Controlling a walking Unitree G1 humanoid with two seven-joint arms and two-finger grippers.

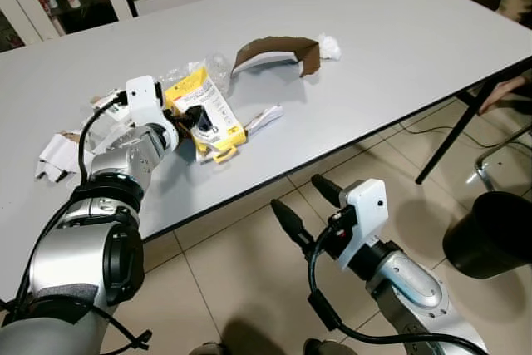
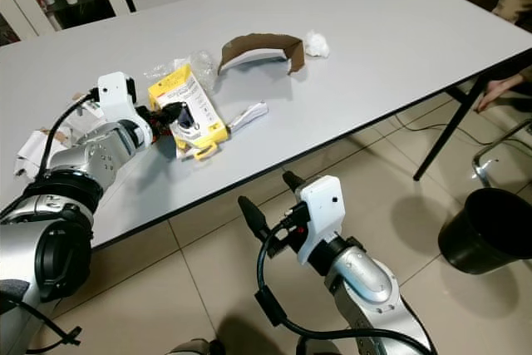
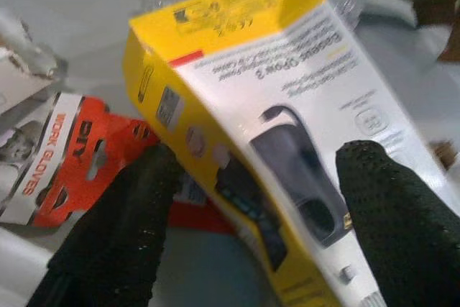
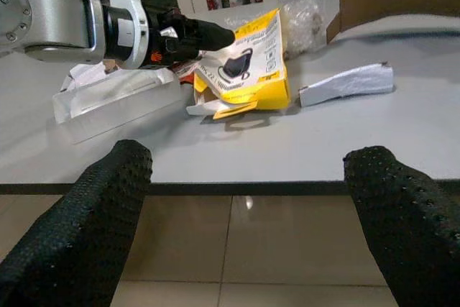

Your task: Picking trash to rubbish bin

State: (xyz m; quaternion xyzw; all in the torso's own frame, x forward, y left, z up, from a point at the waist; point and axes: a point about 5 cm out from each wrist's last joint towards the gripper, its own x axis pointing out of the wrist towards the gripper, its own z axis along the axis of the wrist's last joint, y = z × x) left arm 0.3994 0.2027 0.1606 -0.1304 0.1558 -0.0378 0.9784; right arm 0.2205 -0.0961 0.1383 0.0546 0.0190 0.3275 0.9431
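Head views – table: a white table carries the trash; my left gripper reaches over it, fingers on either side of the yellow package.
Head views – other litter: a curved brown cardboard strip, a white paper wad just beside it, crinkled clear plastic behind the package, a folded white scrap near the table's front edge.
Head views – bin: the black rubbish bin stands on the tiled floor off my right, well apart from the package.
Head views – right arm: my right gripper is off the table's front edge, above table height, fingers spread, nothing between them.
Left wrist view: my fingers straddle the package, one each side – I cannot tell whether they clamp it. A red glove card lies beneath.
Right wrist view: package tilted up on the table, the left gripper against it.
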